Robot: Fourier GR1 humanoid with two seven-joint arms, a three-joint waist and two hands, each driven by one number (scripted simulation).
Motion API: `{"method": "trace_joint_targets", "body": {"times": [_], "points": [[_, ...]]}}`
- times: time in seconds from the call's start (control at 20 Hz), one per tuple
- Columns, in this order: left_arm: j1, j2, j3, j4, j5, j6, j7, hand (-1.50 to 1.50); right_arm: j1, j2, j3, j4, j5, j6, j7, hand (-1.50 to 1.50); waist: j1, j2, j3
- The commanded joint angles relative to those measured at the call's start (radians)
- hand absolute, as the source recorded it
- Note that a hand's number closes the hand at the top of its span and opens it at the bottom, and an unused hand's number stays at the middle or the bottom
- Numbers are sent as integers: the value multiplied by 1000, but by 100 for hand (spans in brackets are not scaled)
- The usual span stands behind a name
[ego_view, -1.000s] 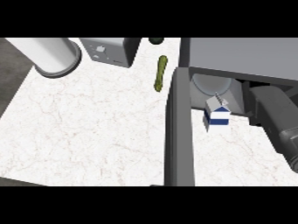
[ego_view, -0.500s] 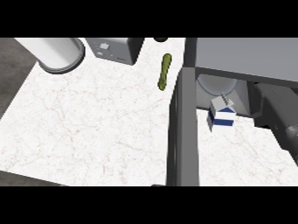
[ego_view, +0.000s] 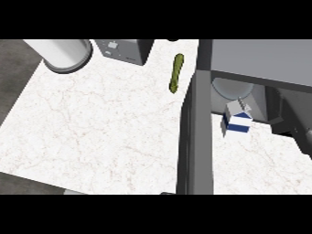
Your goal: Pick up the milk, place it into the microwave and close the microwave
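Observation:
The milk carton point(ego_view: 238, 119), white with a blue band, stands upright at the mouth of the open microwave point(ego_view: 273, 59), just in front of its glass turntable point(ego_view: 230, 88). The microwave door point(ego_view: 194, 137) is swung open and shows edge-on as a dark grey bar left of the carton. My right forearm point(ego_view: 303, 128) comes in from the lower right. Only a dark sliver of my right hand point(ego_view: 275, 112) shows at its end, right of the carton and apart from it. My left hand is out of sight.
A green cucumber-like vegetable point(ego_view: 176, 77) lies on the white marble counter point(ego_view: 97, 128) near the back. A white cylinder point(ego_view: 62, 53) and a grey appliance point(ego_view: 123, 49) stand at the back left. The counter's left edge runs diagonally.
My right forearm has drawn back to the right, away from the milk carton. The carton stays upright in the same place at the microwave's mouth.

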Motion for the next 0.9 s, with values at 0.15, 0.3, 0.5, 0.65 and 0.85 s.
{"method": "trace_joint_targets", "body": {"times": [0.15,0.3,0.5,0.65,0.85], "points": [[-22,13,-6,31,-17,-8,3,-150,-54,28,-16,-33,-24,140,-41,-150,15,3,6],[-25,10,-26,26,-40,-8,14,-150,-82,48,48,14,37,159,41,-150,24,-6,-1],[-45,11,-33,27,-48,-12,7,-150,-111,71,74,17,63,95,85,-150,41,-9,-2],[-59,7,-46,65,-63,-19,6,-150,-121,115,78,17,63,55,102,-150,26,-11,-4],[-60,8,-59,54,-64,-13,17,-150,-166,141,61,11,42,20,148,-150,28,-20,-3]]}}
